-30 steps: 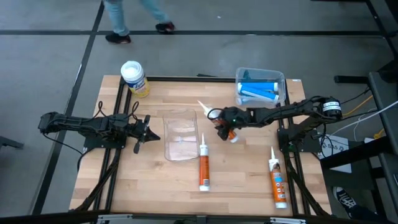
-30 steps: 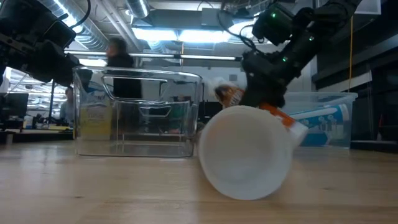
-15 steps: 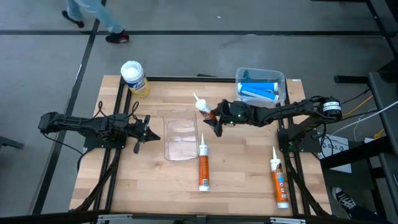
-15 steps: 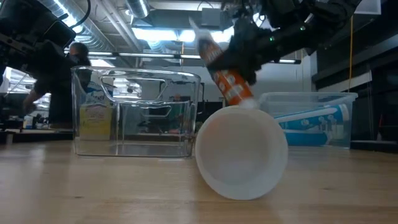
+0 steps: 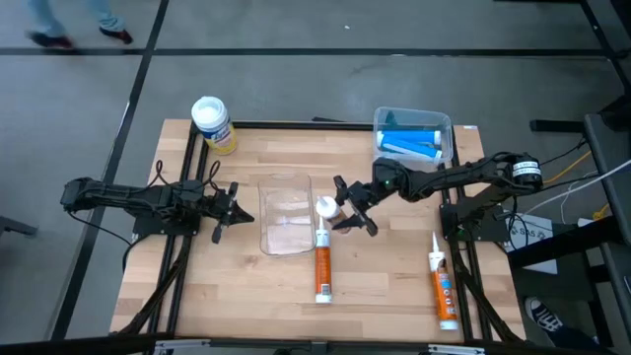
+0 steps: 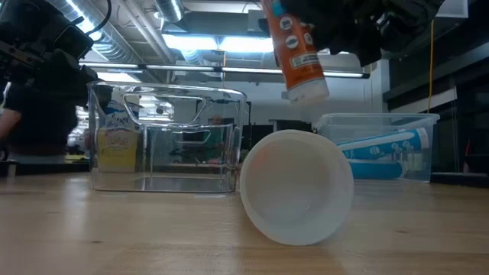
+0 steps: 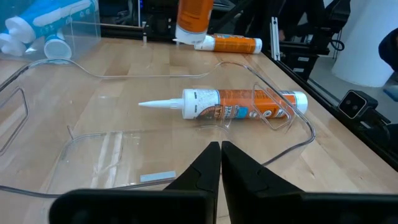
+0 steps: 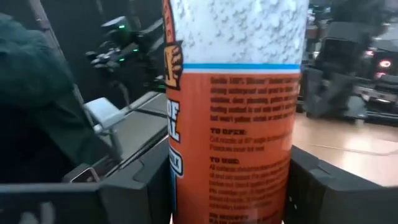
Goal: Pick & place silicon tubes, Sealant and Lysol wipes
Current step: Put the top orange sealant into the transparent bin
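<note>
My right gripper [image 5: 337, 209] is shut on an orange sealant tube [image 6: 296, 50], held high just right of the clear container [image 5: 285, 212]. From above, the tube shows as a white round end [image 5: 325, 206]. It fills the right wrist view [image 8: 236, 124]. A second orange tube [image 5: 322, 261] lies on its side on the table, its white base [image 6: 294, 187] toward the near edge. A third orange tube [image 5: 441, 286] lies near the right front. The yellow Lysol wipes canister [image 5: 212, 123] stands at the far left corner. My left gripper [image 5: 235, 207] is shut and empty left of the container. My right gripper pinches the tube's orange body [image 8: 186, 186] between its two fingers [image 8: 134, 190], one on each side. The fingers come level from the table's right side and lie across the tube. The tube is lifted clear, nearly upright, its flat white end [image 6: 307, 92] pointing down.
A clear bin [image 5: 412, 138] with blue tubes [image 6: 386, 149] stands at the far right. The clear container stands open in the table's middle [image 6: 168, 137]. A person walks on the floor beyond the table's far edge [image 5: 69, 25].
My right gripper has carried the orange tube up and toward the table's left, to the clear container's right side. The tube has turned from slanting to nearly upright. The person behind the table has walked off to the left.
</note>
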